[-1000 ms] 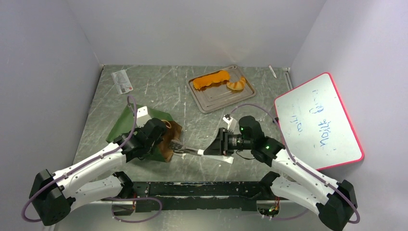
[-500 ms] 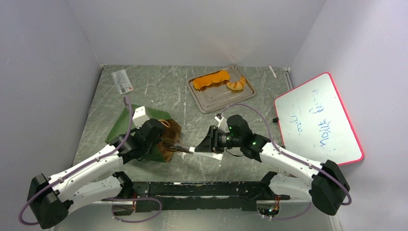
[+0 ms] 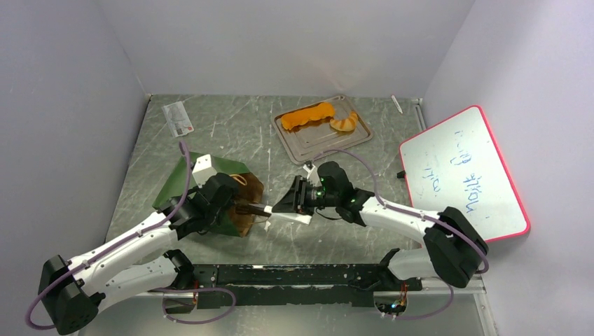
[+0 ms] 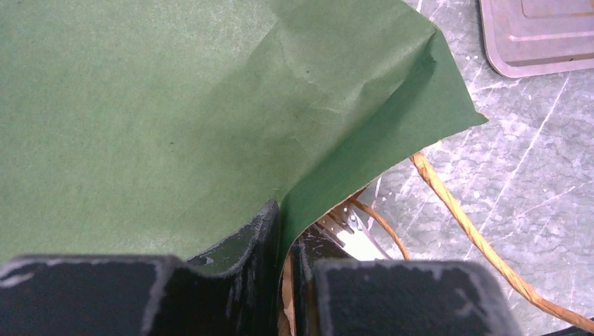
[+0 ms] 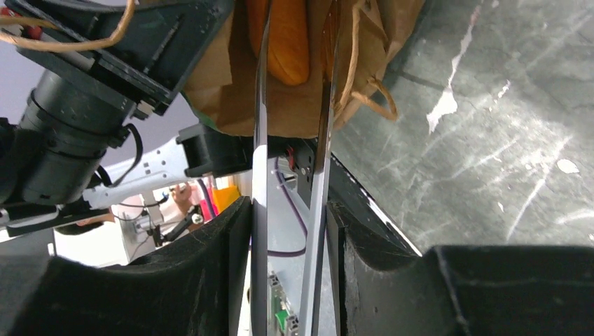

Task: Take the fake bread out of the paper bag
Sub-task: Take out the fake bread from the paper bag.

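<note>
1. Find the bag (image 3: 203,178) lying on its side at the near left of the bench (image 3: 231,133), mouth facing right.
2. See the left fingers (image 4: 272,224) pinched shut on the bag's green upper edge, lifting the mouth open.
3. See the right fingers (image 3: 253,208) holding tongs, their two long thin blades set partly apart and pushed into the mouth. Note them straddling a golden loaf (image 5: 287,42) without clamping it, judging by the slack on one side.
4. Take the step in hand to be the grasp on that loaf, with the pull-out not yet begun.
5. To do it well:
   - Hold the left pinch firm and high enough to leave the mouth gaping.
   - Slide the blades slightly deeper, past the loaf's middle.
   - Close gently on its sides, not on the brown paper lining or the cord handle (image 4: 434,183).
   - Draw out straight to the right, low over the bench, to avoid dragging the bag along.
6. Beware a smooth, rounded loaf squirting out from slick blades. Close slowly and check the hold before lifting.
7. Count the bread:
   - Two pieces on the tray (image 3: 308,150) at the far middle: a long orange piece (image 3: 308,115) and a croissant (image 3: 344,124).
   - One loaf plainly visible inside the bag.
   - An orange sliver beside that loaf, possibly a second piece; cannot tell.
8. Count the rest: one bag, one tray, one whiteboard (image 3: 462,175) at the right, one card (image 3: 177,117) at the far left.
</note>
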